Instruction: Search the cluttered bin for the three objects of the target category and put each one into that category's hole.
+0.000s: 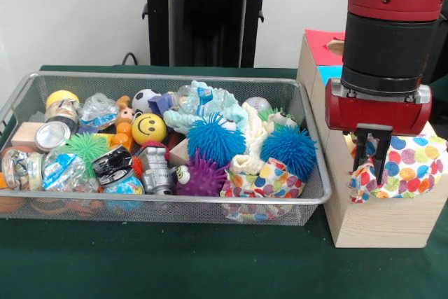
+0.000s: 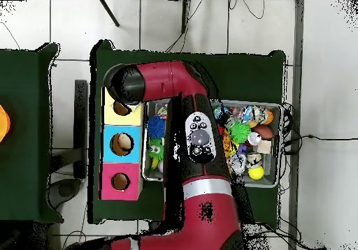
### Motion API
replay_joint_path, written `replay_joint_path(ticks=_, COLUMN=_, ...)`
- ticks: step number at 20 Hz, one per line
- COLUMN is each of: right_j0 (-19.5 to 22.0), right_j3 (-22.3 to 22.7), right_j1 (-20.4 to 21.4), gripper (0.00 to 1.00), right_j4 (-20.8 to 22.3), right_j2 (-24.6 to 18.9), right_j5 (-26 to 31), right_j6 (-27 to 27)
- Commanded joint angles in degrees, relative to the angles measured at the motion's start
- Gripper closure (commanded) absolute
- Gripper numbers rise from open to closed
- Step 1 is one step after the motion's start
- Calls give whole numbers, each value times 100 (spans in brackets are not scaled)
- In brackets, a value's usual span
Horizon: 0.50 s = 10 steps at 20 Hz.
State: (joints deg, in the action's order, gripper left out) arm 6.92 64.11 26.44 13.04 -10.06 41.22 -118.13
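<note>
The gripper (image 1: 370, 150) stands over the box (image 1: 378, 222), pinching a dotted cloth (image 1: 409, 162) to drop into the yellow hole (image 2: 122, 108).

A dark green tabletop (image 1: 175, 260) is carrying two things: the wire bin (image 1: 210, 204) is sitting at about nine o'clock, and the pale wooden box (image 1: 381, 225) is standing just beside it at three o'clock.

Red arm (image 2: 178, 100) spans bin (image 2: 281, 146), end over yellow-surround hole (image 2: 122, 109), seemingly.
</note>
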Motion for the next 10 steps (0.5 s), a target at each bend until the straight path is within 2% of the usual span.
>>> replay_joint_path(ticks=1, right_j0=224, right_j3=137, right_j1=164, gripper=100, right_j4=91, right_j2=-379, right_j5=766, right_j6=858)
replay_joint_path(ticks=5, right_j0=280, right_j3=45, right_j1=214, gripper=100, right_j4=8, right_j2=-455, right_j5=967, right_j6=937)
replay_joint_path(ticks=10, right_j0=198, right_j3=46, right_j1=806, gripper=100, right_j4=-202, right_j2=-467, right_j5=1759, right_j6=847)
